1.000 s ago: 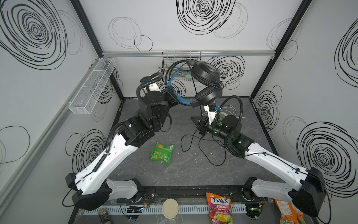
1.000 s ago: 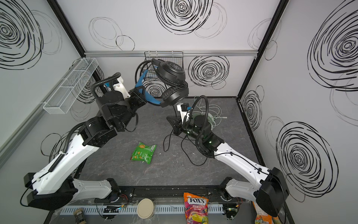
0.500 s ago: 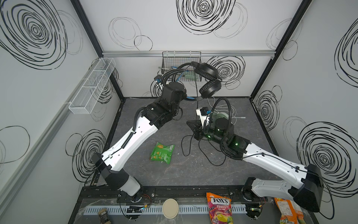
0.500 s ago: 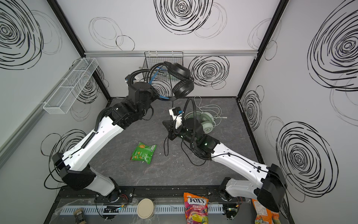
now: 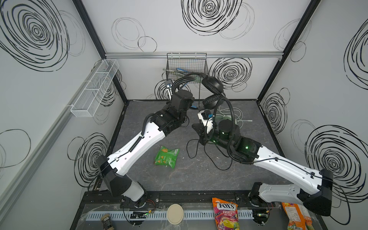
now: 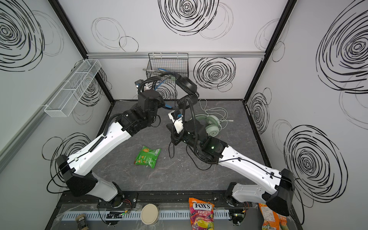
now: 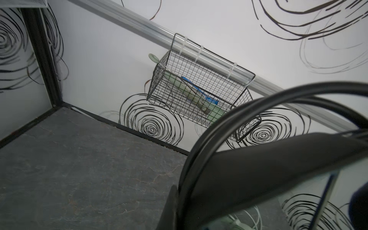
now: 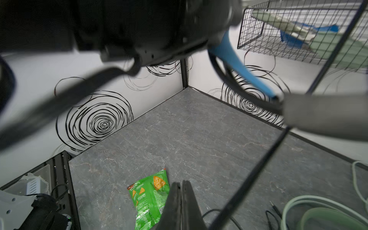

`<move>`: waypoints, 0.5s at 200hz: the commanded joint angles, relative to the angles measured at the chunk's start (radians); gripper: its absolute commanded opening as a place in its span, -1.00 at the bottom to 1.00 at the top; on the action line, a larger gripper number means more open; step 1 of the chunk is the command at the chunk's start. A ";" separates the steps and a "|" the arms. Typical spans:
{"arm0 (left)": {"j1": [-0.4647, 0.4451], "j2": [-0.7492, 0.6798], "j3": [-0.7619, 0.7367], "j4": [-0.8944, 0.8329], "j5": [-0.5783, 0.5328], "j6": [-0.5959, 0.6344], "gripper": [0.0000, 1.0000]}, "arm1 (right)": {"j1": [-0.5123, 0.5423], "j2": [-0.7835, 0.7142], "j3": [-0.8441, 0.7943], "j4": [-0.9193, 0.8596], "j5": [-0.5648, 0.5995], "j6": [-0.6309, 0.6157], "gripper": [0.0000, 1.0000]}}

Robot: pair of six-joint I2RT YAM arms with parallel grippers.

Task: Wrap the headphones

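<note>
In the left wrist view the left end effector (image 7: 177, 201) is clenched on the headband of the black headphones (image 7: 258, 169). The two thin arches of the headband curve up just ahead of the fingers. Further ahead a wire basket (image 7: 199, 87) hangs on the back wall.

In the right wrist view the right end effector (image 8: 180, 187) has its jaws pressed together. The black cable (image 8: 258, 165) runs stretched just beside the fingers. I cannot tell if it is pinched lower down. A green snack bag (image 8: 149, 195) lies on the table (image 8: 199, 129) just ahead of the tips.

In both top views the black headphones are in the air, above and behind the right end effector. In a top view the mint green headphones (image 6: 211, 127) lie on the table just behind the right wrist, and their pale cable (image 6: 217, 111) lies loose beyond them.
</note>
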 commanded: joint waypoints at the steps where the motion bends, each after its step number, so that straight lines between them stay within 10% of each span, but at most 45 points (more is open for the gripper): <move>1: -0.017 -0.073 -0.090 0.360 -0.241 0.298 -1.00 | 0.022 -0.064 0.070 -0.165 0.026 -0.101 -1.00; 100: -0.240 -0.098 -0.468 1.512 -0.373 1.719 -1.00 | 0.019 -0.075 0.217 -0.358 0.214 -0.370 -1.00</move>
